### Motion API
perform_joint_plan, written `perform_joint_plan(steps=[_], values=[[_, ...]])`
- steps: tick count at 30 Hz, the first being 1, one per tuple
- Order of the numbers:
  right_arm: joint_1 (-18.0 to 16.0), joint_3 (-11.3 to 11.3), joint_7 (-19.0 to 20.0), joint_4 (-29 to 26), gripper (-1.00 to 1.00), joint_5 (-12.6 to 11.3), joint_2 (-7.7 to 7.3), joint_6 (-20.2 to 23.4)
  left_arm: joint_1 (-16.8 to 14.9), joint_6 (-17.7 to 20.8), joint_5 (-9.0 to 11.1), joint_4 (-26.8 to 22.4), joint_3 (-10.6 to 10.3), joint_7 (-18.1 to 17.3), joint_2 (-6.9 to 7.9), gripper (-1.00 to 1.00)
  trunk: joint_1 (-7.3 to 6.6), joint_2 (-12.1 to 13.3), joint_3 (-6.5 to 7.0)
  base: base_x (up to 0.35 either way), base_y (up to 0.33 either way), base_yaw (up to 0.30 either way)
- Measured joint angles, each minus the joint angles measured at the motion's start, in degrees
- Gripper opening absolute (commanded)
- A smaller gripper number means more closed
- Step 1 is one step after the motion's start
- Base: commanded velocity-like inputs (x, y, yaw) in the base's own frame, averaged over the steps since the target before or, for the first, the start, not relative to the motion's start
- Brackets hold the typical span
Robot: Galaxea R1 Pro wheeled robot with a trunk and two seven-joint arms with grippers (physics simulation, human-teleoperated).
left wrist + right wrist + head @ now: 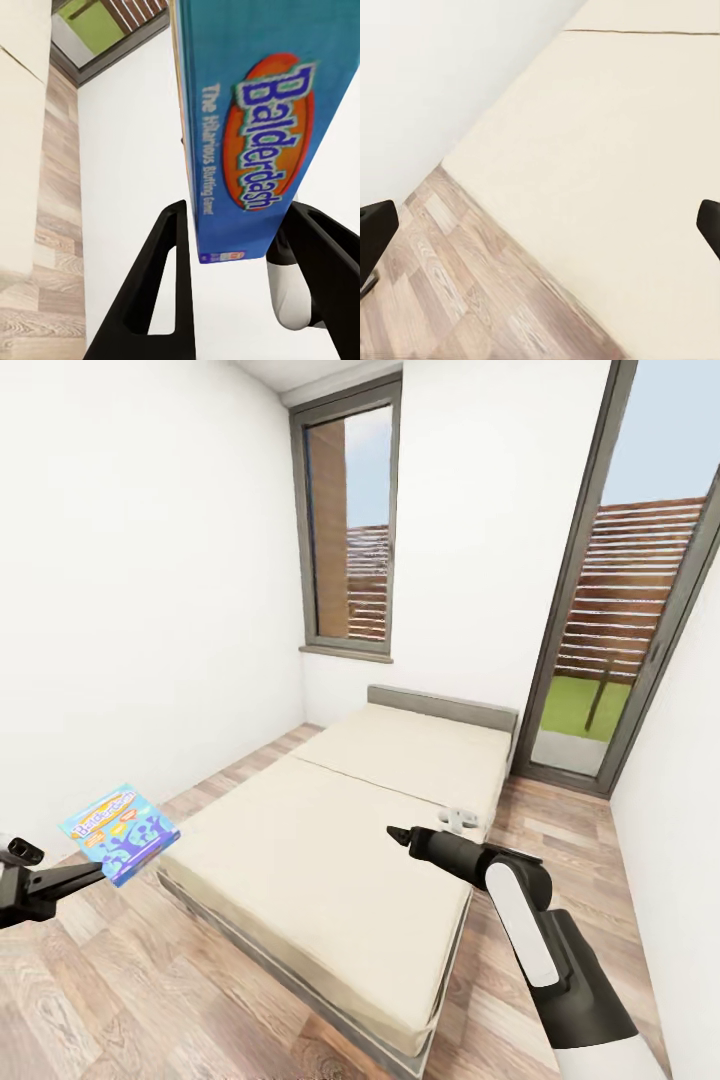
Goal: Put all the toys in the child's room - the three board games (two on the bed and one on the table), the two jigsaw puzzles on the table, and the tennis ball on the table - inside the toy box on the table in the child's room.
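My left gripper is shut on a small blue board game, held up beside the bed's near left corner. In the left wrist view the box reads "Balderdash" and stands on edge between the two black fingers, with the left gripper closed across its lower end. The bed has a plain beige two-section mattress and a grey headboard. My right gripper hovers over the mattress near its right side. It is open, with its fingertips far apart and nothing between them above the mattress edge.
White walls close in on the left and at the back. A tall window is behind the bed and a glass door at the back right. Wood-plank floor runs along both sides of the bed.
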Motion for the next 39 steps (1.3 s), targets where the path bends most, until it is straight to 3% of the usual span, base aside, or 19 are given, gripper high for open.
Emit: perform_joint_plan(steps=[39], values=[[0.0, 0.06, -0.3, 1.81, 1.0, 0.32, 0.0, -0.01, 0.0, -0.28, -0.08, 0.01, 0.07, 0.0, -0.01, -1.0, -8.57, 15.66, 4.95, 0.0, 0.0, 0.245]])
